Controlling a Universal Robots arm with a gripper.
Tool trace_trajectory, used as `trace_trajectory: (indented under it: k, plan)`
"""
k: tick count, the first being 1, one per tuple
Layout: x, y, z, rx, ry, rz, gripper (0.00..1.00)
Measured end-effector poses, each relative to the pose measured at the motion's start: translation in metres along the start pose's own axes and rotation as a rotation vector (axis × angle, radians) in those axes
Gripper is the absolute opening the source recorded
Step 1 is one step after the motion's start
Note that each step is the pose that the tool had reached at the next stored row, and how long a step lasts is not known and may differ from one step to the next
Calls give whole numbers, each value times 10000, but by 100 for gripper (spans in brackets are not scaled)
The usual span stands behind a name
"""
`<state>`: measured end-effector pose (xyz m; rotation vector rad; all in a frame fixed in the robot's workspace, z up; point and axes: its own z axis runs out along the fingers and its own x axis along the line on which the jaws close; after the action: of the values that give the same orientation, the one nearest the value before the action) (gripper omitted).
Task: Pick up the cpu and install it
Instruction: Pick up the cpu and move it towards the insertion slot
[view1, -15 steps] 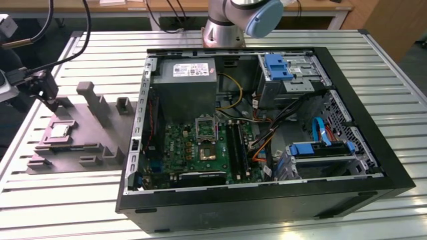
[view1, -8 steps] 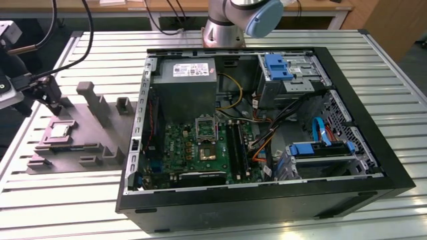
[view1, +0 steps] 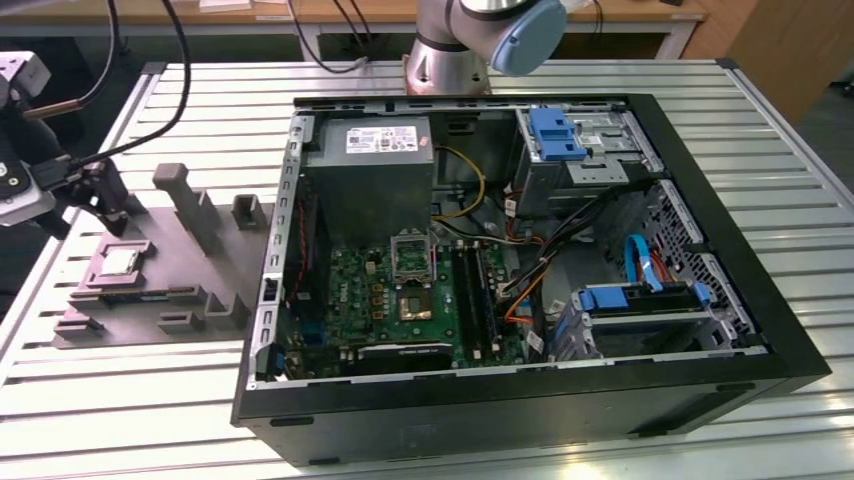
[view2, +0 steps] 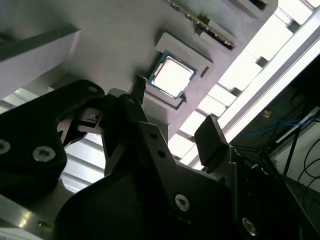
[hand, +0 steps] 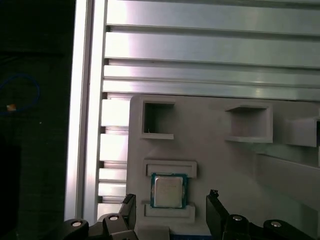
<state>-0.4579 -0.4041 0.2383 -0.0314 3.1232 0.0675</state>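
The cpu (hand: 169, 190) is a small silvery square chip lying flat in a shallow pocket of the grey moulded tray (hand: 215, 165). It also shows in the second wrist view as cpu (view2: 172, 76) and in the exterior view as cpu (view1: 118, 262), at the exterior view's left. My gripper (hand: 171, 210) hovers above the chip, open, with one dark finger on each side and nothing between them. The gripper (view1: 110, 205) stands over the tray's left end in the exterior view. The motherboard socket (view1: 411, 303) sits inside the open computer case (view1: 534, 400).
The tray (view1: 200, 270) has upright posts and other pockets near the chip. The case's black walls rise at the exterior view's right of the tray. Inside are a grey power supply (view1: 380, 160), cables and blue drive brackets. The slatted metal table (view1: 120, 400) lies beneath it all.
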Motion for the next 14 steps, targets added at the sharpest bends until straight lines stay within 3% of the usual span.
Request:
trace_trajectory:
  k: [14]
  plan:
    - [5,-11,254,-3,0,8,66]
